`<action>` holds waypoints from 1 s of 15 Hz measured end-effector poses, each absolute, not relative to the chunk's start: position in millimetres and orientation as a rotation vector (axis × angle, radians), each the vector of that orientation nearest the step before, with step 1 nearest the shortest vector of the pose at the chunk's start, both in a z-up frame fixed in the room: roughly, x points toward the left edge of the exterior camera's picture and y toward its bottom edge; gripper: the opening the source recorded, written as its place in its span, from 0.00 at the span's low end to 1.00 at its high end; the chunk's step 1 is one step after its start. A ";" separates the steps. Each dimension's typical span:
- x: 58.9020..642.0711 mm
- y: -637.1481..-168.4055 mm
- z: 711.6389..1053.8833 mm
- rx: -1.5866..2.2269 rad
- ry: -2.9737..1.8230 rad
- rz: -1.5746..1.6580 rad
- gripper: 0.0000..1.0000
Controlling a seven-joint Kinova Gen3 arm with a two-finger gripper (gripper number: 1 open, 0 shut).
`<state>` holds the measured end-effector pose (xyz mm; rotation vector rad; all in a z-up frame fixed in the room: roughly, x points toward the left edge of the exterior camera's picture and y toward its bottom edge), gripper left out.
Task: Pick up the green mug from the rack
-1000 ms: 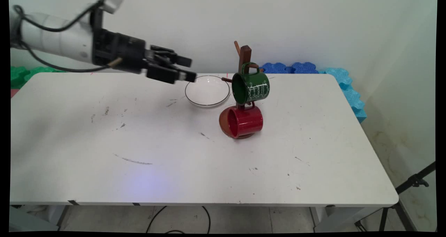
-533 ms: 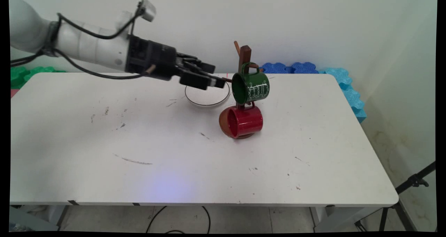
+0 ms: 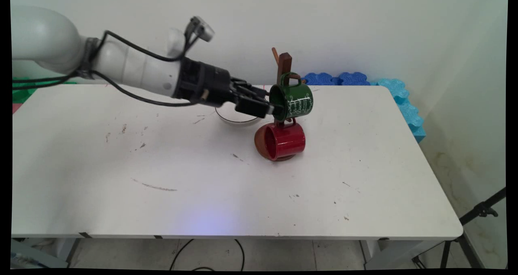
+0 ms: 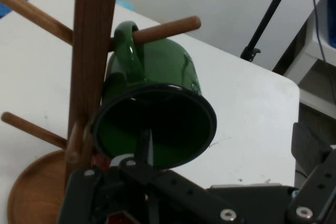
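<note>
Two mugs are hanging on the rack [image 3: 285, 62]; the gripper [image 3: 270, 107] (jaws apart) is straddling the green mug's [image 3: 294, 101] rim, risking toppling the rack.

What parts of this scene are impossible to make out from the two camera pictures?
- Gripper fingertips: main view, merged with the green mug's dark mouth.
- Glass bowl: main view, mostly behind the gripper.
- Red mug: mostly hidden behind the gripper and the green mug in the hand view.
- Mug tree: hand view, top cut off by the edge.
</note>
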<state>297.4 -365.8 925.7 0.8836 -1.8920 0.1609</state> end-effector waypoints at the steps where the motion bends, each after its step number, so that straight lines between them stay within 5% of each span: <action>1: 292.3 -367.0 922.9 0.895 -1.894 0.161 1.00; 15: 247.8 -377.2 900.0 0.995 -1.831 0.159 1.00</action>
